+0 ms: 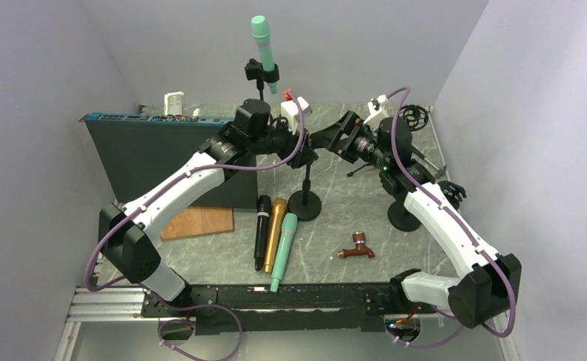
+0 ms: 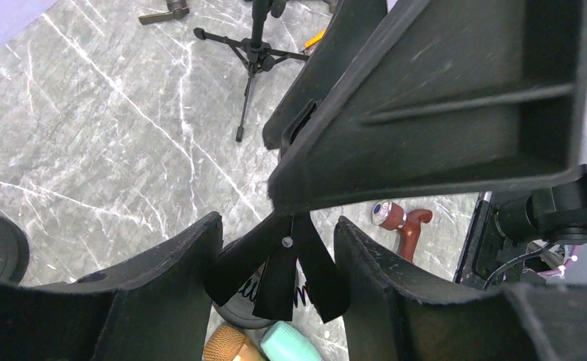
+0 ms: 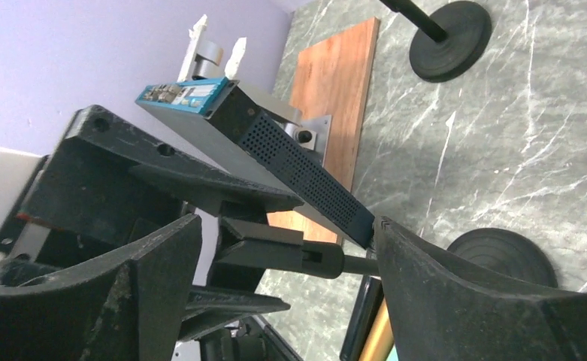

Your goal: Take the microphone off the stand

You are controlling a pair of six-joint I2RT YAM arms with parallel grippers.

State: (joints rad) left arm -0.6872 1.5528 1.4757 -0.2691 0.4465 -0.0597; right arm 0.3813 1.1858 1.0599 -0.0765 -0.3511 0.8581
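A mint-green microphone (image 1: 263,43) sits tilted in the black clip (image 1: 262,73) at the top of the stand, high above both grippers. The stand's thin pole (image 1: 308,177) runs down to a round base (image 1: 304,204). My left gripper (image 1: 305,156) is part open around the stand partway up; in the left wrist view a black stand fitting (image 2: 275,278) fills the gap between its fingers (image 2: 277,248). My right gripper (image 1: 322,140) faces it from the right and is open. In the right wrist view its fingers (image 3: 288,220) straddle the pole (image 3: 305,259) without touching.
Black (image 1: 262,229), gold (image 1: 275,233) and mint (image 1: 283,248) microphones lie side by side near the front. A brown tap (image 1: 358,248) lies to their right. A dark box (image 1: 155,150) and a wooden board (image 1: 198,222) are on the left. A second stand base (image 1: 404,216) stands on the right.
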